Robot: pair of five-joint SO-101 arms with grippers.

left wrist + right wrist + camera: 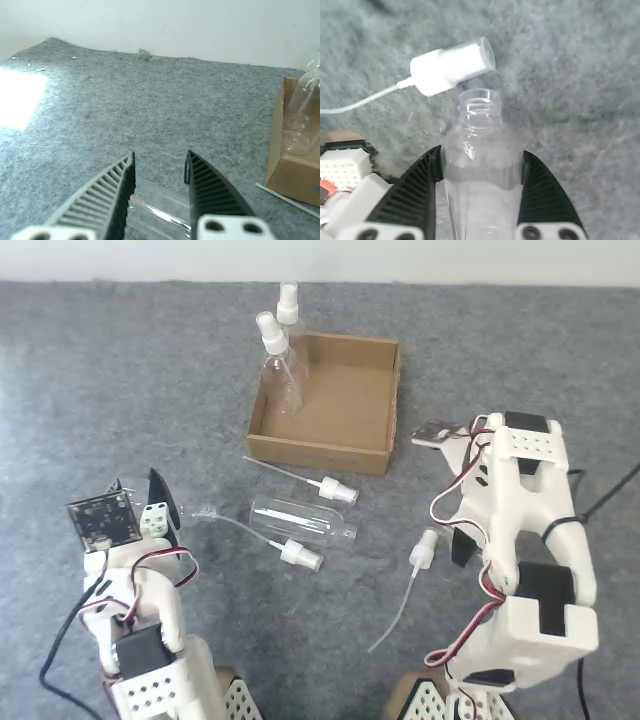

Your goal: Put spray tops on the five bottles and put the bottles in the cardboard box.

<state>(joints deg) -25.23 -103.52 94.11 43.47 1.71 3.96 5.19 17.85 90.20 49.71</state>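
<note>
— Inside the cardboard box [320, 452], what's there?
— Two capped bottles [280, 375], upright and close together at its far left corner, sprayers on. The left wrist view catches one of them against the box wall [295, 170].
— And on the grey mat [120, 370]?
— In front of the box a bare bottle [305, 520] lies on its side with no top. A first spray top [337, 489] lies between it and the box, its tube pointing back toward the box's left end. A second spray top [300, 555] lies just on the bottle's near side, its tube curving off toward the left arm.
— The left gripper [160, 162]?
— Its jaws hang above a clear bottle [155, 212] lying on the mat, not gripping it, well left of the box.
— The right gripper [481, 154]?
— Clamped on the body of an open-necked bottle [480, 107], the mouth uncovered. A third spray top [452, 65] lies on the mat just beside that mouth, not on it, its tube trailing away. From the high view, that top [425, 550] rests close beside the right arm
</note>
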